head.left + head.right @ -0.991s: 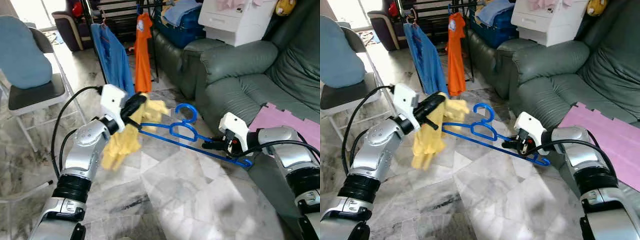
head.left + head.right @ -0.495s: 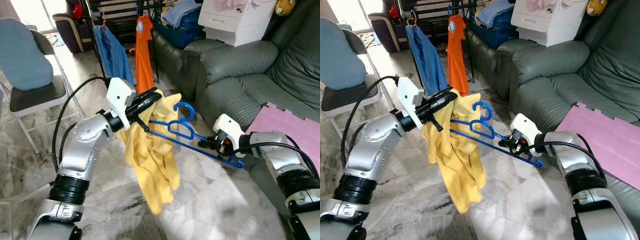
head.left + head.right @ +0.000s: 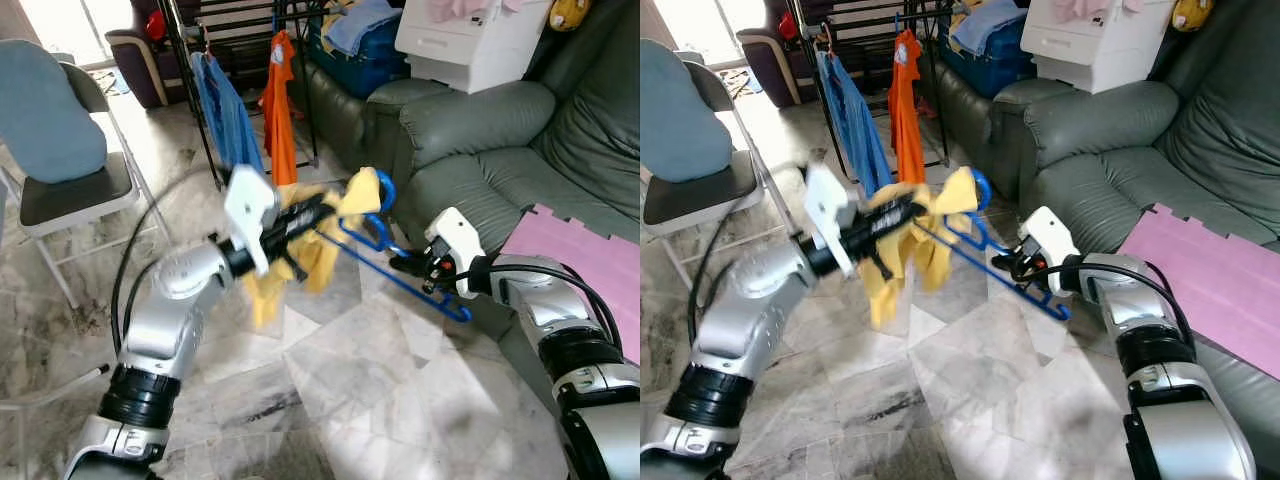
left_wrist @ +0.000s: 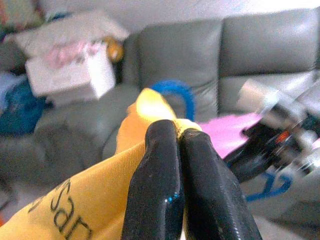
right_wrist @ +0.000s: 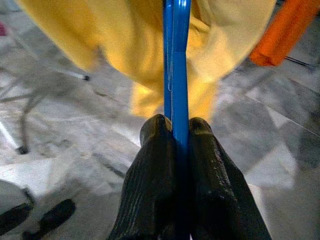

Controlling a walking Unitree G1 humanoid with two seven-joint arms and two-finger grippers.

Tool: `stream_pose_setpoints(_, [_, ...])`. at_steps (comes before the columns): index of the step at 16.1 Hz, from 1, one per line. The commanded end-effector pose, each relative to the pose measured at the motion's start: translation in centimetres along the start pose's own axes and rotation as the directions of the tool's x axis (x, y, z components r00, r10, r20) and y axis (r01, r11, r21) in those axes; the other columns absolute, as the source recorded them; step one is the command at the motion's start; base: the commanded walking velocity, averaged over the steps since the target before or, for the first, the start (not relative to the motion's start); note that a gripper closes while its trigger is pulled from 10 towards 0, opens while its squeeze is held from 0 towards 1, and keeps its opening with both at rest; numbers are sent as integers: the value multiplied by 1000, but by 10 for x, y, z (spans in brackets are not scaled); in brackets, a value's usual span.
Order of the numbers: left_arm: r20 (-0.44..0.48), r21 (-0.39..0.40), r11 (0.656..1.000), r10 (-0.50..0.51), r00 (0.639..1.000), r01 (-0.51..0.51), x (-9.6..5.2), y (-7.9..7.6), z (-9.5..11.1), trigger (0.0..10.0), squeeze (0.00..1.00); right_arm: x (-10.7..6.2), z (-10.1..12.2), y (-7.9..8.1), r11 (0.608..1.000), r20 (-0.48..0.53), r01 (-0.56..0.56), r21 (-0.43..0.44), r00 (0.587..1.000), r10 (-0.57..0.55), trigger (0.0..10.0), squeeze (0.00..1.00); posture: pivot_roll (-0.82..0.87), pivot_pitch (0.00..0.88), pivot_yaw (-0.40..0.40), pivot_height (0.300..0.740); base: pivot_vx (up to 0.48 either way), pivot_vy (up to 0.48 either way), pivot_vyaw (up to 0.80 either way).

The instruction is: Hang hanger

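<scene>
Holding the blue hanger (image 3: 400, 262) by one shoulder, the right gripper (image 3: 428, 268) has both fingers closed tight on the plastic; the right wrist view shows the shoulder pinched between the pads w/ no gap. The left gripper (image 3: 312, 215) is closed on a fold of the yellow shirt (image 3: 300, 250), fabric clamped between its fingertips (image 4: 170, 165).

Change vs. 0.5 s ago:
- The shirt hung long and loose below the left gripper; now it is bunched up around the gripper, w/ one flap thrown over the hanger's hook end.
- The hanger has swung to a steeper tilt; its hook end now sits just ahead of the left fingertips and touches the cloth, where before it lay apart from them.
- Left arm is motion-blurred, so the transfer looks to be in progress.

Meaning for task: the garment is being worked onto the hanger, approx. mid-step. Shirt not seated on the shoulders yet; hook partly covered.

Location ref.: the clothes rack (image 3: 215, 100), carrying a blue shirt (image 3: 228, 110) and an orange shirt (image 3: 280, 110), stands well beyond both grippers. The green sofa (image 3: 470, 150) lies behind the right gripper. Hanging on the rack is not yet started.
</scene>
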State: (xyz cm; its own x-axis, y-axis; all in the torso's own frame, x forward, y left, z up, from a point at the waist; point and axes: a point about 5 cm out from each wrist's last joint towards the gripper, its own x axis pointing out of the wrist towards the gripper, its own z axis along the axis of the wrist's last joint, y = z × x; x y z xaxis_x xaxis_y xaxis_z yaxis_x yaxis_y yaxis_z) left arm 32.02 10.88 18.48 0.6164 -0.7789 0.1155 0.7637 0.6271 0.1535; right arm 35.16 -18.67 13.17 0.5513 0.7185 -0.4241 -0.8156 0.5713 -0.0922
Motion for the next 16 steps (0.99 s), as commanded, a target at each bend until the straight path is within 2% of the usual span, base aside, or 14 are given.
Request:
stream_pose_setpoints(1, [-40,77,987,142,989,-139,-5,17,-8,10000,0,-6,6,6,992,-21,-119,-47,993,118,10000,0,-64,0,34,740,0,0,0])
stream_pose_setpoints(2, [-61,130,966,231,971,-222,-6,26,-11,10000,0,-9,1,8,985,-58,-164,-54,985,160,10000,0,-64,0,34,740,0,0,0])
stream_pose_setpoints(4, [-89,89,957,284,955,-276,-8,34,-15,10000,0,-17,-5,10,972,-114,-228,-62,969,220,10000,0,-68,0,35,740,0,0,0])
stream_pose_setpoints(6, [-93,92,954,294,951,-286,-8,37,-16,10000,0,-30,-13,8,963,-186,-259,-72,952,242,10000,0,-80,0,38,740,0,0,0])
stream_pose_setpoints(7, [-92,104,955,288,953,-278,-8,37,-16,10000,0,-36,-16,2,967,-221,-241,-77,950,219,10000,0,-80,0,39,740,0,0,0])
stream_pose_setpoints(11, [-83,131,955,277,957,-265,-9,40,-14,10000,0,-38,-14,-8,980,-248,-157,-122,961,123,10000,0,-79,0,40,740,0,0,0])
stream_pose_setpoints(16, [-98,172,940,315,944,-296,-14,46,-17,10000,0,-40,-4,-11,979,-219,-152,-137,968,120,10000,0,-69,0,43,740,0,0,0])
